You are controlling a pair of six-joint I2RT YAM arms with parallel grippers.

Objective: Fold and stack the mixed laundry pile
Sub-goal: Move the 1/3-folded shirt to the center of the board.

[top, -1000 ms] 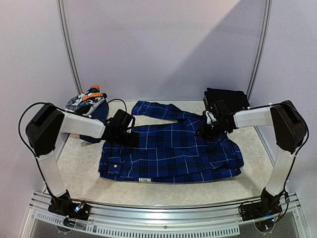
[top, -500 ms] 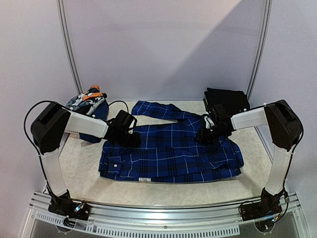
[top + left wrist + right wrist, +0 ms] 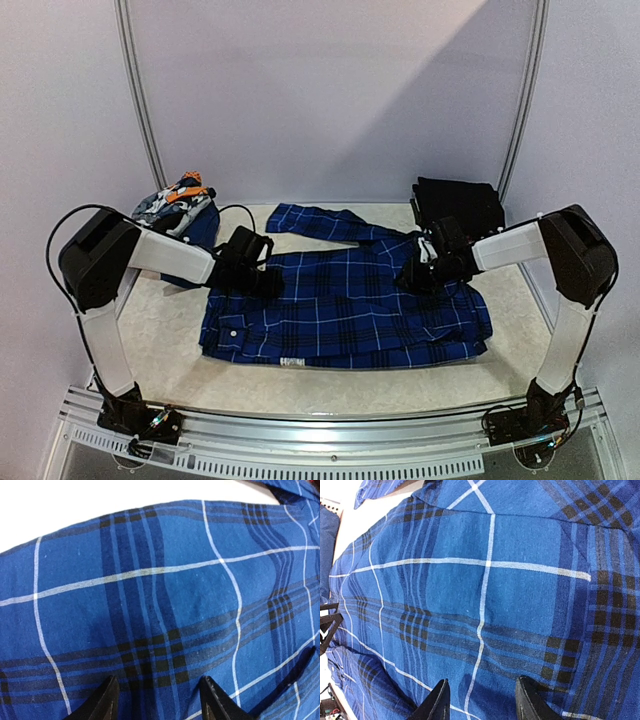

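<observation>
**Watching the blue plaid shirt [image 3: 345, 310] under both arms**

From the top camera I am seeing it lying spread on the table [image 3: 160, 340], with the left gripper [image 3: 262, 282] and right gripper [image 3: 410, 278] low over its far edge. The jaws are hidden here. The left wrist camera is showing fingertips [image 3: 105, 702] standing partly apart, gripping nothing, with plaid close beyond. The right wrist camera is showing the same; contact I cannot tell.

blue fabric shirt [image 3: 345, 305]: plaid, white and black lines; folded black cloth trousers [image 3: 458, 203]; crumpled grey-white-orange patterned garment [image 3: 175, 198]; pale beige mottled desk [image 3: 160, 335].
</observation>
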